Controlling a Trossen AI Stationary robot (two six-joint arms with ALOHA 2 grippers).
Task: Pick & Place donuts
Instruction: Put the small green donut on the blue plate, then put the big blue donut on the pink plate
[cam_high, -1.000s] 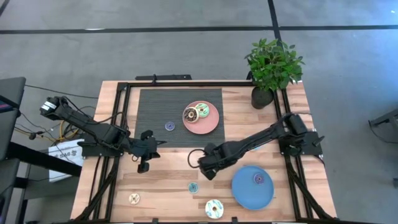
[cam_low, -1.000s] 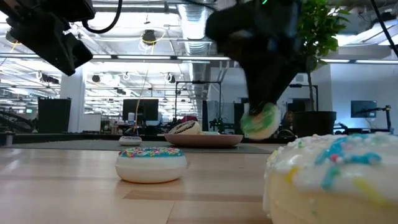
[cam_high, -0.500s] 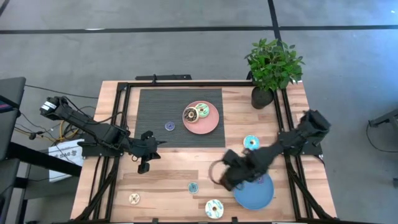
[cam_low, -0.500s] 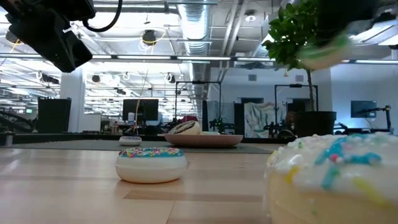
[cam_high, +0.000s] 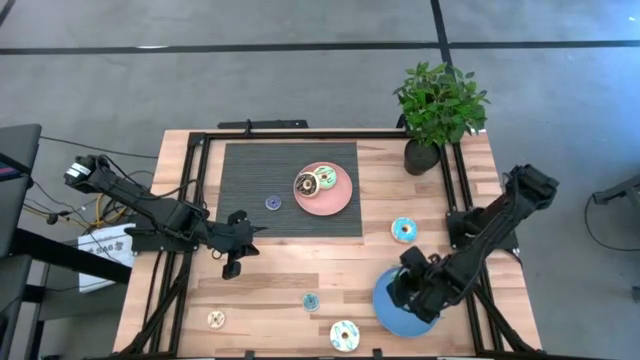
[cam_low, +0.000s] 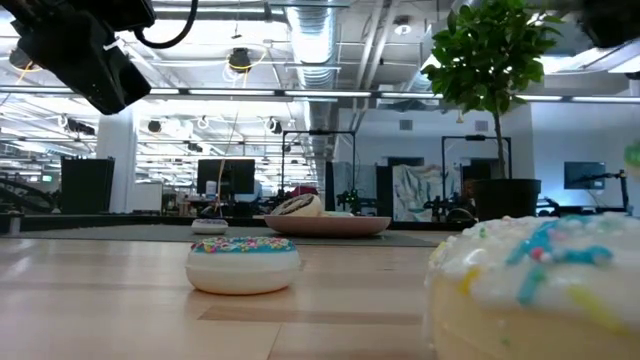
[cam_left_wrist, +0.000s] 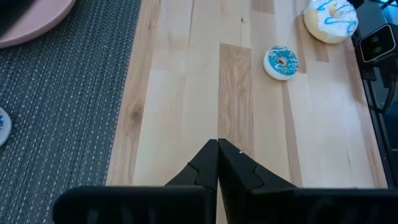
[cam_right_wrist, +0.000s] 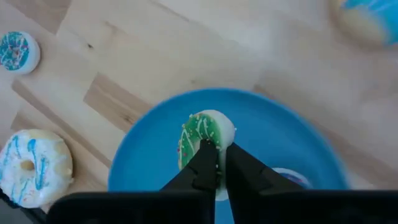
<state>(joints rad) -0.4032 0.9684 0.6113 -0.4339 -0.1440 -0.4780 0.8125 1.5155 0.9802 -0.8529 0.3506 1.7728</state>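
My right gripper (cam_right_wrist: 219, 163) is shut on a green-iced donut (cam_right_wrist: 200, 138) and hovers over the blue plate (cam_high: 392, 318) near the table's near right corner. A small purple donut (cam_right_wrist: 291, 178) lies on that plate. My left gripper (cam_left_wrist: 217, 152) is shut and empty, above bare wood left of centre (cam_high: 232, 262). The pink plate (cam_high: 340, 203) carries a brown donut (cam_high: 305, 184) and a green-and-white one (cam_high: 325, 180). Loose donuts rest flat on the table: blue (cam_high: 404, 230), small blue (cam_high: 311, 301), small cream (cam_high: 215, 319), large white (cam_high: 344, 335), small purple (cam_high: 272, 203). My right gripper pinches the green donut between its two fingers at the part of the ring nearest them (cam_right_wrist: 208, 149). The fingers come from above, pointing down. The donut is lifted clear over the blue plate, standing on edge with its green icing turned to one side.
A potted plant (cam_high: 438, 105) stands at the far right corner. A dark ribbed mat (cam_high: 250, 180) covers the far middle under the pink plate. Black frame rails run along both table sides. Bare wood lies between the mat and the near edge.
My right gripper has carried the green donut from the table's middle toward the right and near edge, lifting it on the way, and now holds it over the blue plate. The arm's move has uncovered the blue donut right of the mat.
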